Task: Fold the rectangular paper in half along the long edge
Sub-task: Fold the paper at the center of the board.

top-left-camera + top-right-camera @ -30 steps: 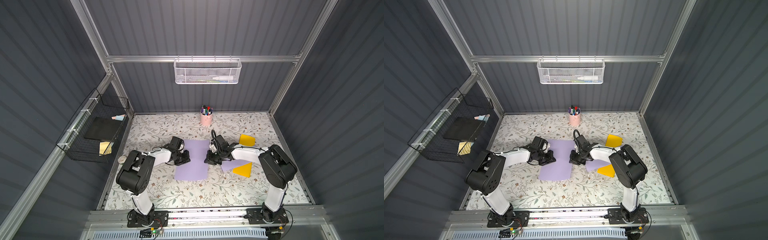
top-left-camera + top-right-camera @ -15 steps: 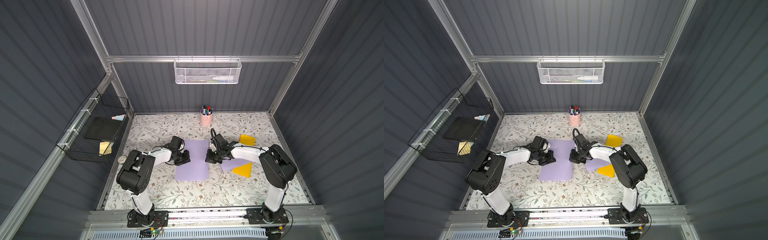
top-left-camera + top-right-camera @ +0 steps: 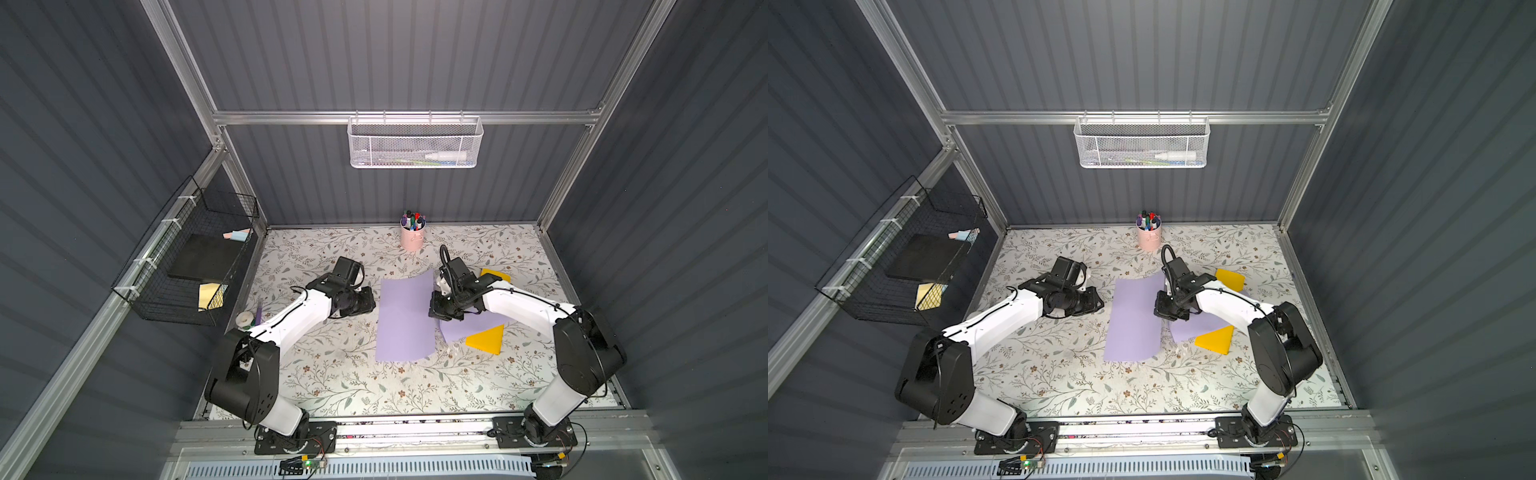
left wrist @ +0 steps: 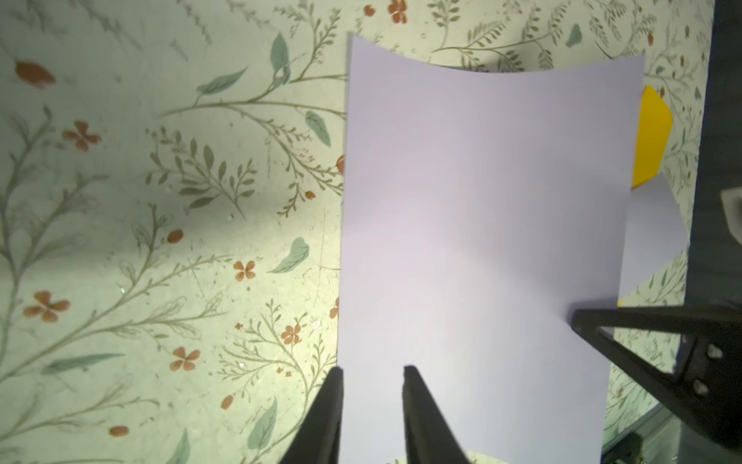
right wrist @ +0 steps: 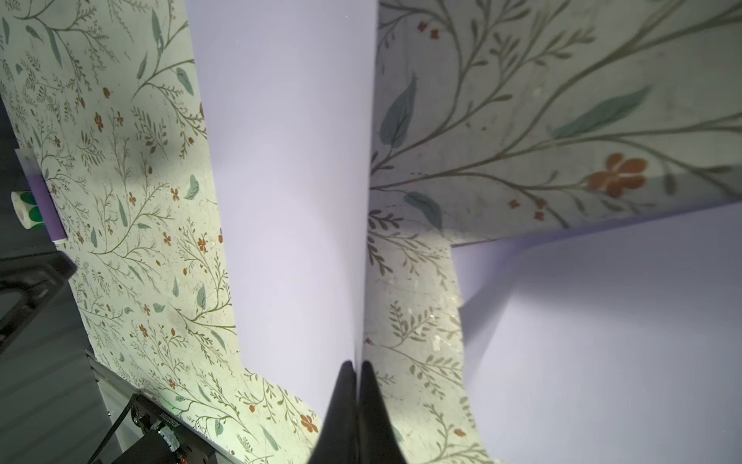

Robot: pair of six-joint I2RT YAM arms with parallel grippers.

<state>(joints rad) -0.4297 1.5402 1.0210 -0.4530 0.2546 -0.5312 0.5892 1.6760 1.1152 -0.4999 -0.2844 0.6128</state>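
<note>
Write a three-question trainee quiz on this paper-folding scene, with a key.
1. True or false: the right tool is shut on an edge of the lilac paper.
2. The card nearest the front rail is: A) yellow B) green C) red.
3. Fill in: in the left wrist view, the jaws of the left tool stand ____ (open or shut).
Key: 1 true; 2 A; 3 open.

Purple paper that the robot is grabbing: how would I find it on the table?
On the flowery table, look between the left arm and the right arm. The big lavender sheet lies there, one long edge pinched by the right gripper. The other lavender sheet sits half hidden under the right arm, touching a yellow paper.
</note>
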